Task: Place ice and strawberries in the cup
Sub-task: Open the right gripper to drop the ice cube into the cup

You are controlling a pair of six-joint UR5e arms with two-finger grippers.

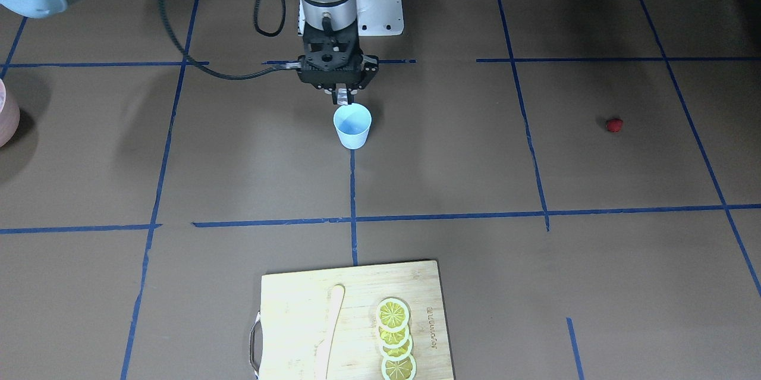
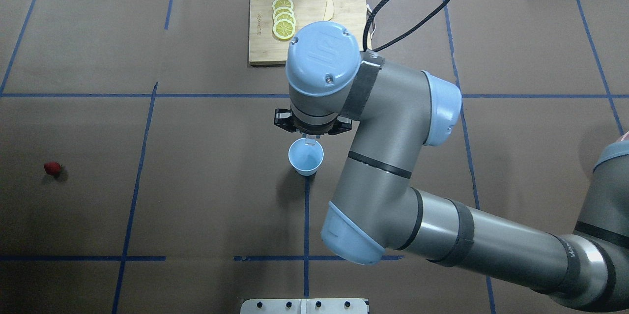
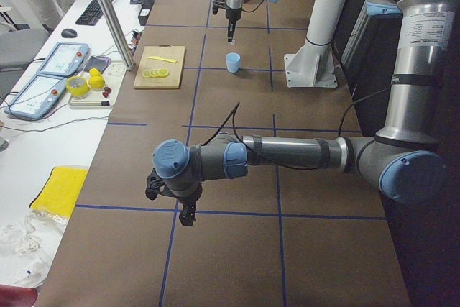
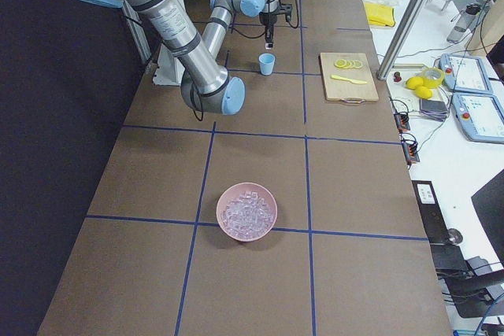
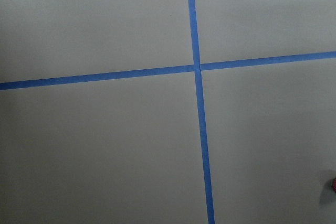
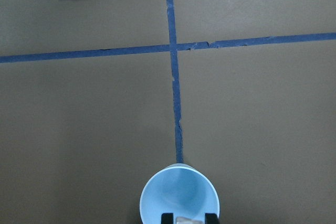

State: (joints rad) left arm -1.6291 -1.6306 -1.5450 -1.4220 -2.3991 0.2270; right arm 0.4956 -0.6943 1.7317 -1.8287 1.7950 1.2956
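Observation:
The light blue cup stands upright near the table's middle and looks empty; it also shows in the overhead view. My right gripper hangs just above the cup's rim, shut on a small translucent ice cube. More ice fills a pink bowl far off on my right. The red strawberry lies alone on the table far to my left, also in the overhead view. My left gripper hovers over the table near it; I cannot tell whether it is open or shut.
A wooden cutting board with lemon slices and a pale knife lies at the table's far edge. Blue tape lines cross the brown table. The right arm's forearm reaches over the middle.

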